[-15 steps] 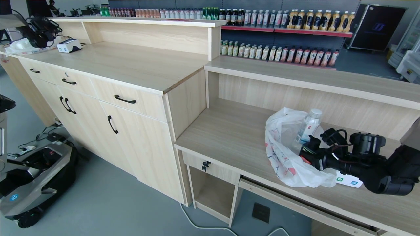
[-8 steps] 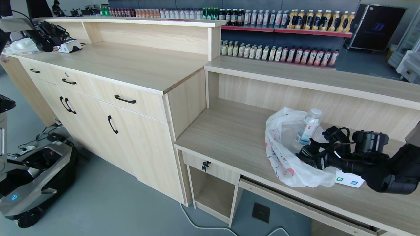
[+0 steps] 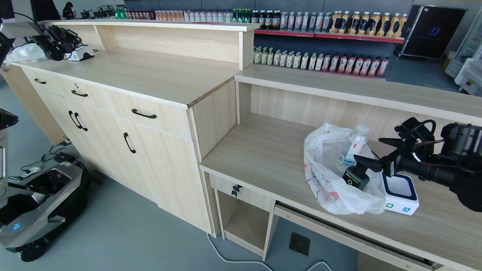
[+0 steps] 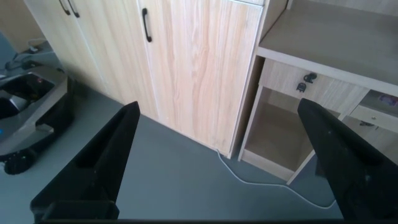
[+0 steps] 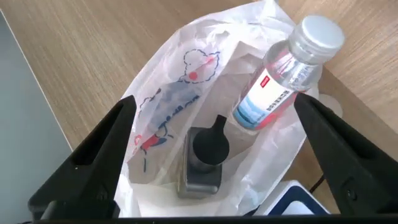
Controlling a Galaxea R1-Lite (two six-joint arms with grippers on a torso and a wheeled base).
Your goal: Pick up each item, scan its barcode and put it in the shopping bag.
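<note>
**A:** What is the right end effector (image 3: 368,149) doing?

**B:** Its fingers are spread wide with nothing between them. It hangs above the mouth of the shopping bag (image 3: 327,188), on the side toward the scanner (image 3: 401,192).

**A:** And the goods?

**B:** Both are in the bag. The clear water bottle (image 3: 354,145) leans at the far side, cap up. A small dark container (image 3: 354,180) with a black cap sits at the bottom, below the fingers.

**A:** Which step is that, then?

**B:** I judge the bagging of the dark container done, since it rests inside with nothing gripping it. The next move calls for a straight lift away from the bag's mouth, so the fingers don't snag the thin plastic. After that comes the reach for any item left to scan.

**A:** The left end effector (image 4: 217,106)?

**B:** It is also spread wide and holds nothing. It is well apart from the bag and looks down on floor and cupboard doors.

**A:** Edges to mind?

**B:** The scanner stands just beside the bag, near the front edge of the table (image 3: 263,150), and the bag's belly comes close to that edge too. Behind the bag rises the back wall (image 3: 301,105), with a ledge (image 3: 339,84) on top, so I'd expect the rear to be tight.

**A:** Room to move?

**B:** There is room upward from the bag's mouth, and over the stretch of table to the robot's left of the bag.
</note>
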